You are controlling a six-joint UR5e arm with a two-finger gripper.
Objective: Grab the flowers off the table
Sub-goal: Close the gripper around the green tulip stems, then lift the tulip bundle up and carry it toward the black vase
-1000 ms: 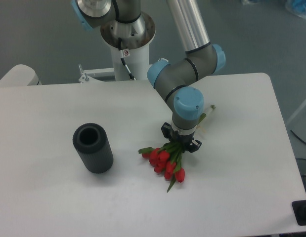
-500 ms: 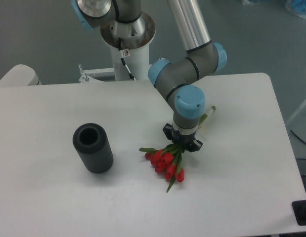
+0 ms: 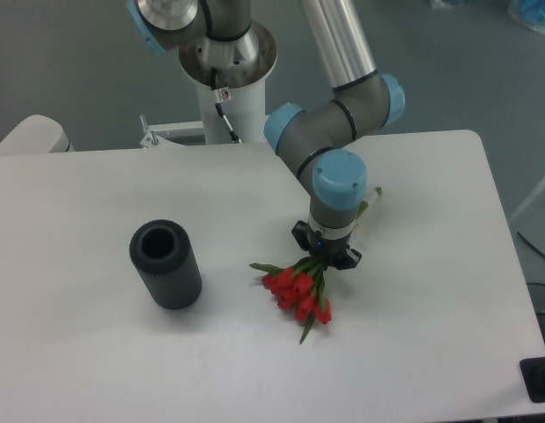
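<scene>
One bunch of red tulips, the flowers (image 3: 298, 293), and one dark ribbed cylinder vase (image 3: 165, 263) are seen on the matte white bench (image 3: 96, 352). The end effector (image 3: 326, 256) is clamped on the green stems; blooms hang just below it, the vase well to its left

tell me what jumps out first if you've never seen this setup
The red flowers stand out most: a small bunch lying near the middle of the white table, blooms pointing toward the camera. Right over their stems sits the gripper of the grey and blue arm, reaching down from the back. To the left of them stands a dark ribbed cylinder, open at the top, well apart from the bunch.
</scene>
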